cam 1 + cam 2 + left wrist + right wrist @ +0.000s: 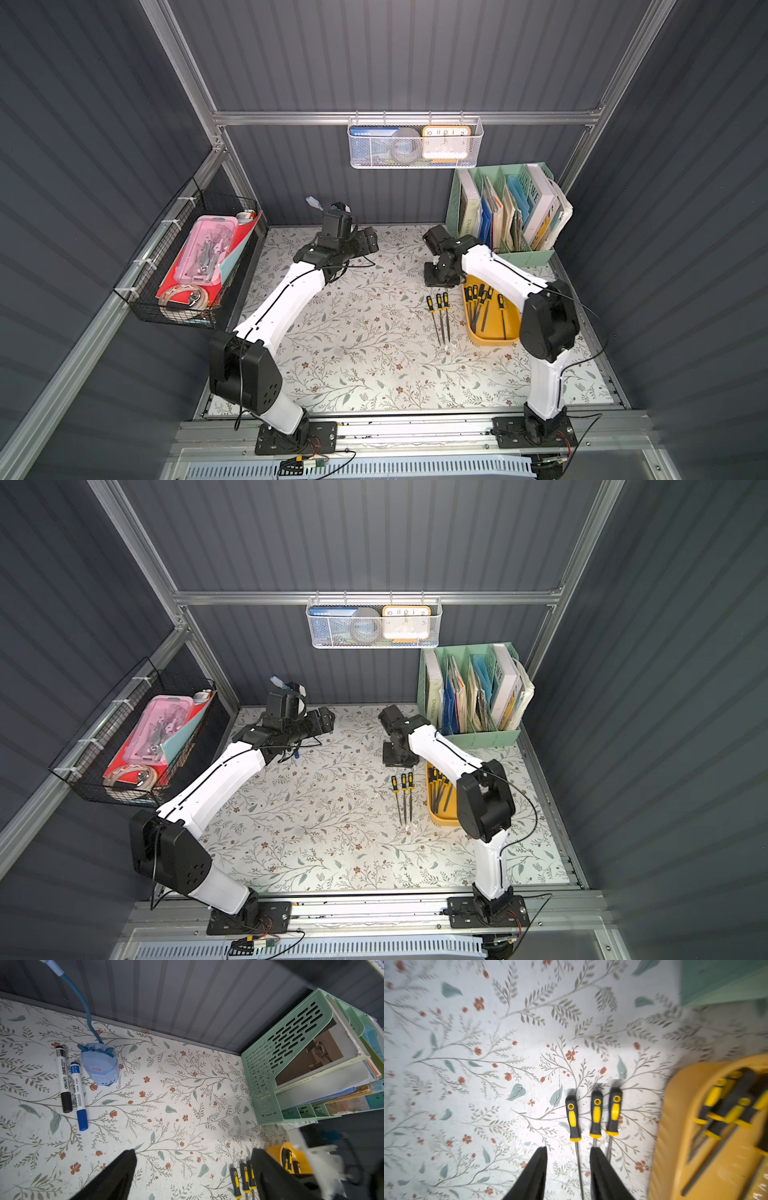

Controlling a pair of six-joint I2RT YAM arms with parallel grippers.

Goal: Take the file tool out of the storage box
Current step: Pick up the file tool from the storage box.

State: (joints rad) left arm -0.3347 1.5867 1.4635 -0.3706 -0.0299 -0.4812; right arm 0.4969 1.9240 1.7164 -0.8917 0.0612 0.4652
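The left arm (286, 299) is extended toward the rear wall, with the jaws of the left gripper (193, 1152) set wide apart and empty. The right arm (498, 270) is folded over the storage box (492, 341). The right gripper (568, 1153) is pointed down, jaws apart and unclamped, raised above the table near three file tools (439, 303) laid just beside the box; further files (478, 299) are contained inside it
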